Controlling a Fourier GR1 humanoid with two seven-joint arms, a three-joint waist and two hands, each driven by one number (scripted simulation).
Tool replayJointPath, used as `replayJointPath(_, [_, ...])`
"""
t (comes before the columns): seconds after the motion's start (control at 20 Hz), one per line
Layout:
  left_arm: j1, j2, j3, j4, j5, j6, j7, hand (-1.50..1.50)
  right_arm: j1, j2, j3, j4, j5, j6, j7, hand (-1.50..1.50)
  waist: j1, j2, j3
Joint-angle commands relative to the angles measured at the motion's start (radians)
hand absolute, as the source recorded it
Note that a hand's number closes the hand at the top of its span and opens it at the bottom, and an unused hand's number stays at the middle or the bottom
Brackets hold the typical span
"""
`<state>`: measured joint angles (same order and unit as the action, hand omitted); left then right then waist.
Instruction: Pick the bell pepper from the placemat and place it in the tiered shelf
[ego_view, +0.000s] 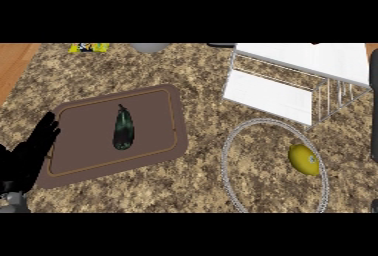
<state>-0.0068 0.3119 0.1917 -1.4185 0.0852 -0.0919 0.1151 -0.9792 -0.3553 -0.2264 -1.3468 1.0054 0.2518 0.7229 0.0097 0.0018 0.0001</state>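
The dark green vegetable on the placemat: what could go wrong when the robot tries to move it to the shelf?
1. The vegetable is long and narrow, so it might roll or slip in a grasp.
2. Only the left robot hand shows, at the placemat's far side from the tiered shelf; the carry is long.
3. The wire ring with the lemon lies near that path.

You see placemat (111, 132) at nine o'clock on counter (199, 80), vegetable (123, 130) lying on it. Tiered shelf (295, 77) at one o'clock. Wire ring (275, 167) at four o'clock, lemon (305, 159) inside. Left hand (29, 152) touching placemat's nine o'clock edge.
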Motion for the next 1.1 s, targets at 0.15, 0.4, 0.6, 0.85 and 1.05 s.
replayJointPath(0.15, [-0.009, 0.017, 0.03, -0.001, 0.009, -0.026, 0.001, 0.0, -0.055, -0.02, -0.022, 0.124, -0.026, -0.103, -0.078, -1.5, 0.002, 0.0, 0.0])
replayJointPath(0.4, [-0.028, 0.01, 0.037, 0.058, -0.008, -0.016, -0.018, 0.0, -0.012, 0.036, -0.063, -0.006, -0.118, -0.106, -0.037, -1.5, -0.009, -0.003, 0.0])
replayJointPath(0.6, [0.067, -0.016, 0.021, 0.04, -0.029, -0.018, -0.09, 0.0, 0.006, 0.03, -0.18, -0.002, -0.24, -0.117, -0.049, -1.5, -0.007, -0.006, 0.0])
replayJointPath(0.85, [0.011, -0.018, 0.025, -0.015, -0.003, -0.015, 0.002, 0.0, -0.019, 0.006, -0.248, -0.039, -0.347, -0.13, -0.053, -1.5, -0.006, -0.004, 0.0])
replayJointPath(1.05, [0.01, 0.002, 0.045, 0.052, -0.026, -0.018, -0.06, 0.0, -0.042, -0.061, -0.312, -0.181, -0.452, -0.037, 0.042, -1.5, -0.02, -0.006, -0.001])
